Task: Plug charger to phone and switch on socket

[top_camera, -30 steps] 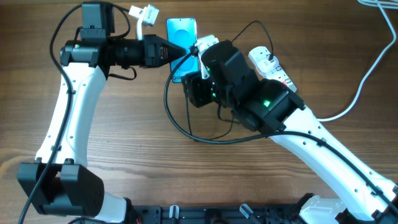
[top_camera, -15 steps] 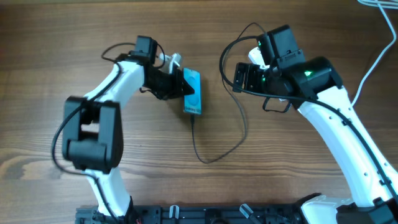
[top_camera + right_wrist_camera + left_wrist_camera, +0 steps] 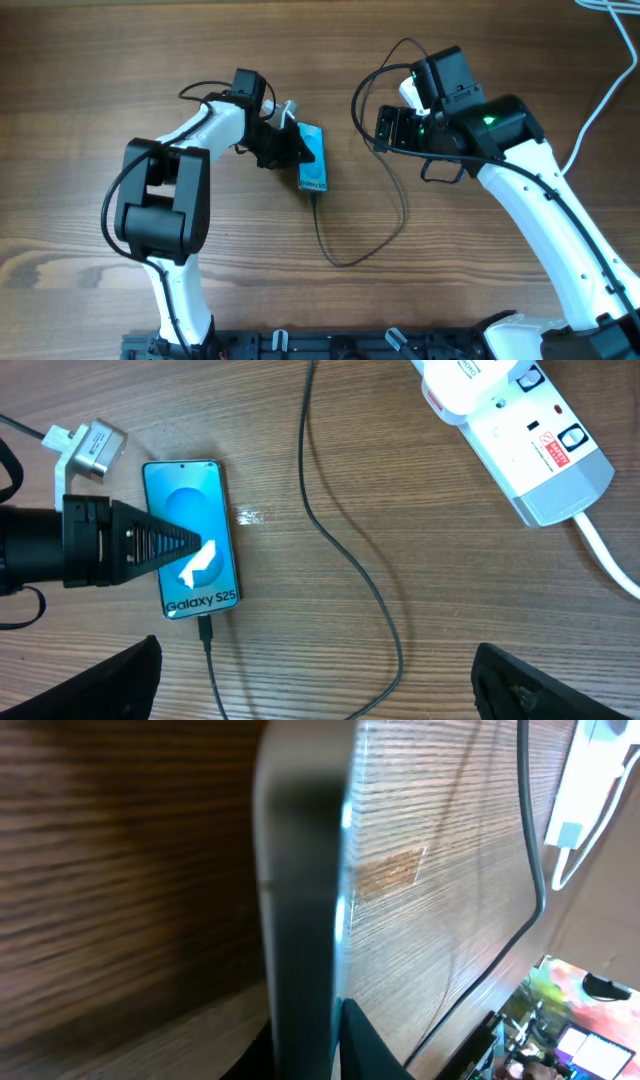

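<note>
The wooden surface [image 3: 60, 100] carries everything. The right arm [image 3: 520, 190] reaches in from the lower right and the left arm [image 3: 165, 200] bends in from the lower left.

The right end effector [image 3: 318, 660] hangs above the surface with its two fingers wide apart and nothing between them. The socket [image 3: 520, 430] lies flat at the upper right of the right wrist view, and its thick white cord leaves at the right edge.

The phone [image 3: 190, 490] lies near the middle of the surface with the blue screen up, well apart from the socket. The left end effector [image 3: 200, 547] comes from the phone's long side and is closed on it, with one ribbed finger across the screen.

The charger [image 3: 350, 575] runs as a thin black loop between phone and socket, and its plug sits in the end of the phone with the black text. A small white camera on the left end effector sits just beside the opposite end of the phone.
</note>
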Tool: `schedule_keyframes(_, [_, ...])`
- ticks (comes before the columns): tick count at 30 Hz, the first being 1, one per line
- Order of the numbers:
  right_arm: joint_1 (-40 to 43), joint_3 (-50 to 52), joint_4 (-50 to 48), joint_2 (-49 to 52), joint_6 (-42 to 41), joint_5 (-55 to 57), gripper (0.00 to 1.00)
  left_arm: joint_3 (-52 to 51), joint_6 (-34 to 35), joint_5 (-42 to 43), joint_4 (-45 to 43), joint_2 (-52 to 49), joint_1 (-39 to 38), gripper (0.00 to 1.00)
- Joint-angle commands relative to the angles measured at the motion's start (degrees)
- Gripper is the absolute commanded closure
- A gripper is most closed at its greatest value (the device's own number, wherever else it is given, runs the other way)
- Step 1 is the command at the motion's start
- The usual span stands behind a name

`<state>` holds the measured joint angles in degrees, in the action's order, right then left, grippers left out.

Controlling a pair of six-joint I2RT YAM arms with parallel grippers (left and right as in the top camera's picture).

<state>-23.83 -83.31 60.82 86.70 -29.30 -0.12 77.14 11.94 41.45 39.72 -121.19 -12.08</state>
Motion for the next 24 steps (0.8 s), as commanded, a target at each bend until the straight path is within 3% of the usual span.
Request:
schedule_keyframes(1, [0.1, 0.5, -0.2, 0.1, 0.5, 0.8, 0.0, -0.1, 0.6, -9.9, 1.9, -0.6, -0.1, 0.74])
schedule_keyframes(2, [0.1, 0.5, -0.2, 0.1, 0.3, 0.8, 0.0, -0.1, 0.6, -10.7, 2.2, -0.6, -0.1, 0.65])
schedule_keyframes(5, [0.6, 0.5, -0.2, 0.1, -1.2, 4.1, 0.0, -0.1, 0.7, -13.0, 3.2, -0.6, 0.0, 0.12])
schedule_keyframes(6, [1.5, 0.5, -0.2, 0.1, -1.3, 5.1, 0.0, -0.1, 0.7, -13.0, 3.4, -0.6, 0.2, 0.02])
schedule_keyframes(10, [6.6, 0.5, -0.8, 0.7, -1.3, 10.6, 0.0, 1.1, 4.3, -15.8, 6.3, 1.3, 2.2, 0.0])
schedule_keyframes(15, [13.1, 0.5, -7.9, 8.3, 0.9, 17.6, 0.0, 2.1, 9.6, -26.5, 9.7, 18.4, 3.8, 0.0])
schedule_keyframes(19, [21.2, 0.5, -14.3, 18.9, 5.9, 8.3, 0.0, 2.1, 11.0, -33.8, 10.3, 31.3, 3.8, 0.0])
schedule_keyframes(21, [24.4, 0.5, -17.8, 21.7, 9.2, 1.7, 0.0, 2.1, 11.0, -33.8, 10.3, 32.1, 3.8, 0.0])
schedule_keyframes(24, [27.3, 0.5, -22.2, 26.0, 11.4, 1.7, 0.0, 2.0, 11.0, -33.8, 10.3, 32.1, 3.8, 0.0])
